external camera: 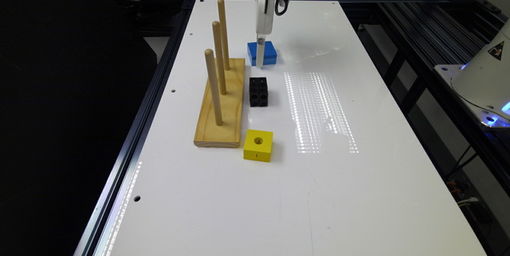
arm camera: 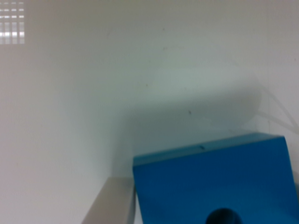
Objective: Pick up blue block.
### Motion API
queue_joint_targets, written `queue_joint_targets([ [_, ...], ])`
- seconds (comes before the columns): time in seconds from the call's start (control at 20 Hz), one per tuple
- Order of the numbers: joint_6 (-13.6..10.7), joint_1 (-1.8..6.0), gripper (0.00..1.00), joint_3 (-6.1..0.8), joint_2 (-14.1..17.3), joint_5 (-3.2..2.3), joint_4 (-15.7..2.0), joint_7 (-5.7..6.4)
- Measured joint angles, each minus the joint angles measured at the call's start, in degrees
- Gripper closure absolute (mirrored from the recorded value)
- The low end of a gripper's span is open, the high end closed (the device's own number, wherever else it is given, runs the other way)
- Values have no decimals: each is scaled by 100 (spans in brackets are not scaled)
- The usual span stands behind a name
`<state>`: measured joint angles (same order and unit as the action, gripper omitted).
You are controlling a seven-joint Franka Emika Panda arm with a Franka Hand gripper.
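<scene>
The blue block (external camera: pixel 262 53) lies flat on the white table (external camera: pixel 358 192), towards the far end, just past the pegboard. In the wrist view the blue block (arm camera: pixel 210 182) is close up, with the round hole in its top showing at the frame's edge. My gripper (external camera: pixel 259 60) reaches straight down onto the block, which rests on the table. In the wrist view one pale finger (arm camera: pixel 114 200) lies close to the block's side with a narrow gap. The other finger is out of frame, and my gripper (arm camera: pixel 212 191) is fully open.
A wooden base with three upright pegs (external camera: pixel 221 100) stands close to the block, on the exterior view's left. A black studded cube (external camera: pixel 258 91) and a yellow block with a hole (external camera: pixel 258 145) sit nearer the camera. The table (arm camera: pixel 93 84) is open on the exterior view's right.
</scene>
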<state>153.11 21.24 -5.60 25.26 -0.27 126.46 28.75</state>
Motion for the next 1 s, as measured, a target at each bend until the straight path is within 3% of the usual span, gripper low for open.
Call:
queue_joint_targets([
  [0.55,105,-8,0,-2,134,-12,-26,13],
  [0.6,105,-6,100,-2,132,-11,-26,13],
  [1.0,105,-4,100,-4,132,-11,-25,13],
])
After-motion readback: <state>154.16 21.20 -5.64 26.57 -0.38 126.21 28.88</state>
